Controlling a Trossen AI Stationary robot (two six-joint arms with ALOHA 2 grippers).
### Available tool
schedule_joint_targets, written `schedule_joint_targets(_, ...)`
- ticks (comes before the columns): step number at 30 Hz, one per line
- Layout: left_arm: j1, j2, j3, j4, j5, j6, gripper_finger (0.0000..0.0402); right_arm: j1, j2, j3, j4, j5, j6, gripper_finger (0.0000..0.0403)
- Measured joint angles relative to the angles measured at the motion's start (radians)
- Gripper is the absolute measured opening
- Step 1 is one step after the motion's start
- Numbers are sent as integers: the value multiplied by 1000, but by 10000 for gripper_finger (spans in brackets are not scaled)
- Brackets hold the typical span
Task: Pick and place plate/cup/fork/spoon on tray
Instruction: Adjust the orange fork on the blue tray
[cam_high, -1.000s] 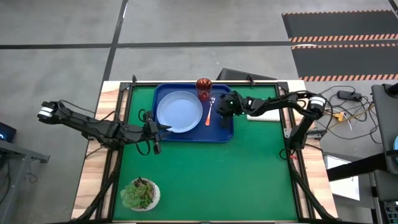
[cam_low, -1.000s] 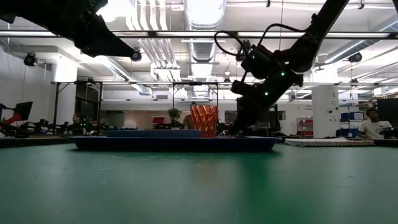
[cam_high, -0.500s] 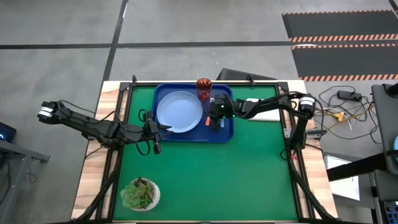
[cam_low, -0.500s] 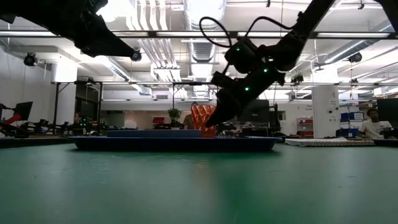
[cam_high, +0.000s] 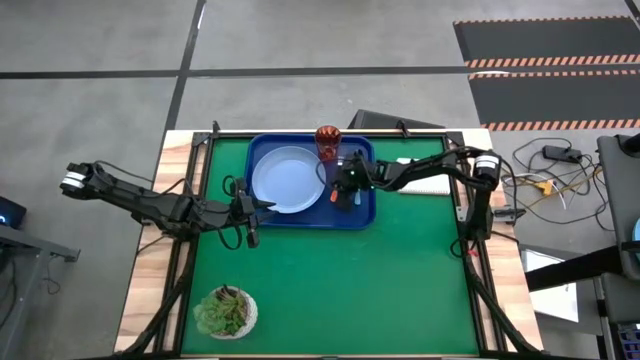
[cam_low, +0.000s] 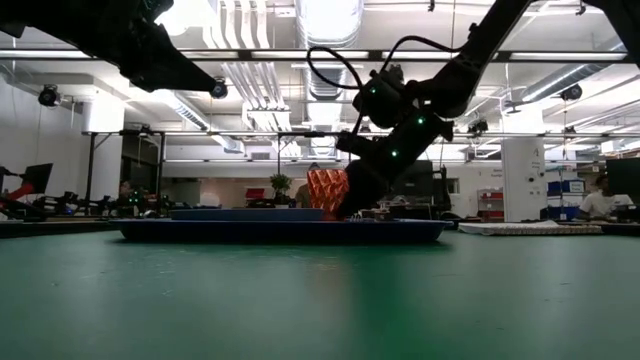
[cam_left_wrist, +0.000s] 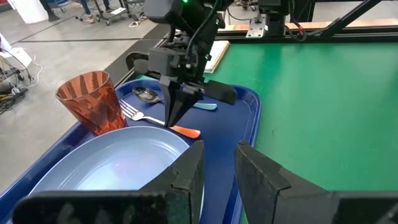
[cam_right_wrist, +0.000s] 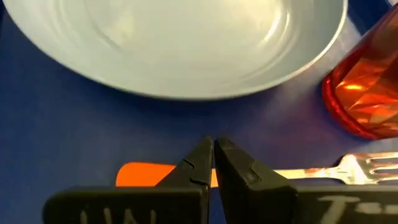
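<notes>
The dark-blue tray (cam_high: 300, 220) lies at the far middle of the green mat. On it rest the pale-blue plate (cam_high: 288, 180), the upright dark-red cup (cam_high: 327, 140), the orange-handled fork (cam_left_wrist: 186, 131) and the blue-handled spoon (cam_left_wrist: 206, 106); the fork and spoon lie flat to the plate's right. My right gripper (cam_left_wrist: 169, 122) is shut and points down at the fork's handle, between the plate and the spoon. My left gripper (cam_left_wrist: 219, 165) is open and empty, well above the tray's near left corner. My right gripper's shut fingertips (cam_right_wrist: 202, 158) stand right over the fork's handle (cam_right_wrist: 143, 173), near where the orange meets the metal neck. They come from above, pointing down. I cannot tell whether they touch it. The fork lies flat on the tray floor.
A small pot with a green succulent (cam_high: 226, 312) stands at the near left of the mat. A white pad (cam_high: 425, 178) lies right of the tray, under my right arm. The green mat in front of the tray is bare.
My right gripper has gone toward the table's left edge across the tray, from over the spoon to the fork's handle, and down. The fork, spoon, plate and cup have stayed where they were.
</notes>
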Motion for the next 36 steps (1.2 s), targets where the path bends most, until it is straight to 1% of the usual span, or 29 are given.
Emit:
schedule_joint_targets(5, 0, 0, 0, 0, 0, 0, 70, 0, 38, -8, 7, 0, 3, 9)
schedule_joint_targets(7, 0, 0, 0, 0, 0, 0, 70, 0, 40, -4, -18, 0, -1, 9)
schedule_joint_targets(16, 0, 0, 0, 0, 0, 0, 70, 0, -35, -4, -187, 0, -21, 9)
schedule_joint_targets(30, 0, 0, 0, 0, 0, 0, 70, 11, -53, -1, -272, -1, -14, 9)
schedule_joint_targets(36, 0, 0, 0, 0, 0, -1, 70, 16, -53, 2, -280, -1, -14, 9)
